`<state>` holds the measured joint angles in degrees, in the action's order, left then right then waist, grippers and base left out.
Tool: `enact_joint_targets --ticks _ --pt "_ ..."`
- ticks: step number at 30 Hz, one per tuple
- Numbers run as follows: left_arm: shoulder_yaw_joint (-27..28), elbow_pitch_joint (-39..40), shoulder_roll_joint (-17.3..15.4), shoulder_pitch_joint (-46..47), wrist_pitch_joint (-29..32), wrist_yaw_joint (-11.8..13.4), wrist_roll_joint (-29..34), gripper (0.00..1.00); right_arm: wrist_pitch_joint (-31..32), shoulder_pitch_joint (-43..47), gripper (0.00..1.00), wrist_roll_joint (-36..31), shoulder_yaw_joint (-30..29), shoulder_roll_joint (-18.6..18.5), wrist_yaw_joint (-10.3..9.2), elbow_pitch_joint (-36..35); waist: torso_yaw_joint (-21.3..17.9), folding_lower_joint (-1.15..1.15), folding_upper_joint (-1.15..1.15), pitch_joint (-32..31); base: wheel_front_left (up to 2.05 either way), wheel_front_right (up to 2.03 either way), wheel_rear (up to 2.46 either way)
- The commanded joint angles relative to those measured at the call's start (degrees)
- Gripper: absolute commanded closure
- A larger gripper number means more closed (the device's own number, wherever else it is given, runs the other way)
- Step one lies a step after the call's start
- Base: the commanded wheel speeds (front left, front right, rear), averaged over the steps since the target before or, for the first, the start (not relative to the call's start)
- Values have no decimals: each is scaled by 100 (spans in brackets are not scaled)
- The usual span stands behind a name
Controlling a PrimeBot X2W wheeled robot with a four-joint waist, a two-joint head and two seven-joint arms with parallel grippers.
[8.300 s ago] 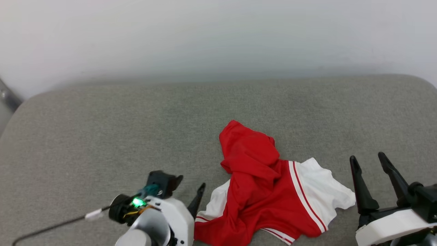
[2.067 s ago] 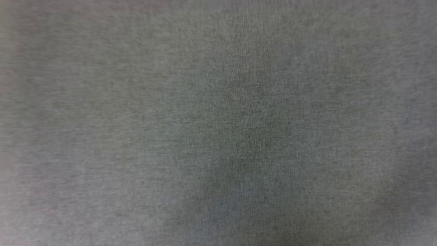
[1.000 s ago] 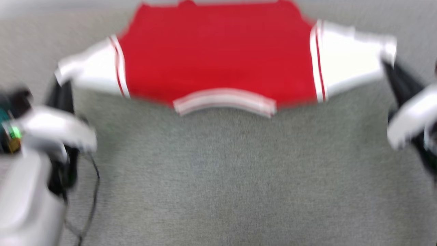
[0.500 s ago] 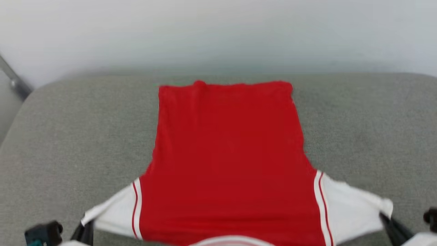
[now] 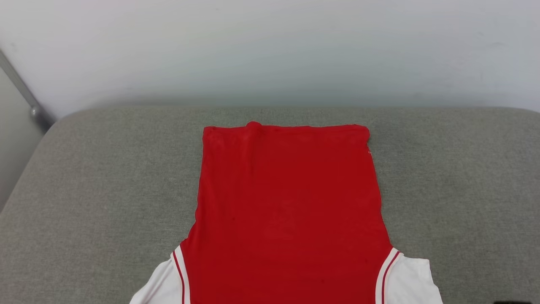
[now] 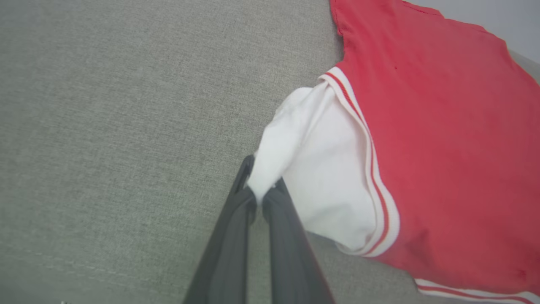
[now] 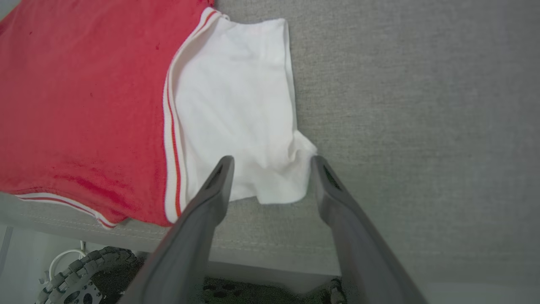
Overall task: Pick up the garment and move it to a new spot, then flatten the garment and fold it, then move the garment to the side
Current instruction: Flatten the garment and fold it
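The garment [image 5: 289,211] lies spread flat on the grey cushion, plain red side up, hem toward the wall and white sleeves at the near edge. In the left wrist view my left gripper [image 6: 260,191] is shut on the cuff of one white sleeve [image 6: 320,160]. The right wrist view has my right gripper [image 7: 270,162] open, its two dark fingers standing apart over the corner of the other white sleeve [image 7: 240,114], which lies loose on the cushion. The striped collar trim [image 6: 472,291] peeks out at the near edge. The print is hidden.
The grey upholstered cushion [image 5: 93,177] stretches wide on both sides of the garment, backed by a pale wall [image 5: 270,50]. Below the cushion's front edge, the right wrist view shows a treaded wheel [image 7: 84,278] and a white cable.
The head camera has tilted up, so the garment sits lower in the picture and both grippers have left it. My right gripper has opened and let go of its sleeve.
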<state>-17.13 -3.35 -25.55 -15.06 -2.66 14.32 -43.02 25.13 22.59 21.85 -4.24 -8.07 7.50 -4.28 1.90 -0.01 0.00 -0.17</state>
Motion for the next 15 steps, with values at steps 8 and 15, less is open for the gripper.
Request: enact_joint_targets --ticks 8,15 --pt "0 70 149 735 -507 -178 206 100 -322 -2069 0 119 -173 -283 -1 479 177 1 0 818 0 0 0" --pt "-91 406 310 1493 -859 -278 489 100 -292 -4603 0 138 -372 -594 -1 1650 591 1 0 1844 0 0 0"
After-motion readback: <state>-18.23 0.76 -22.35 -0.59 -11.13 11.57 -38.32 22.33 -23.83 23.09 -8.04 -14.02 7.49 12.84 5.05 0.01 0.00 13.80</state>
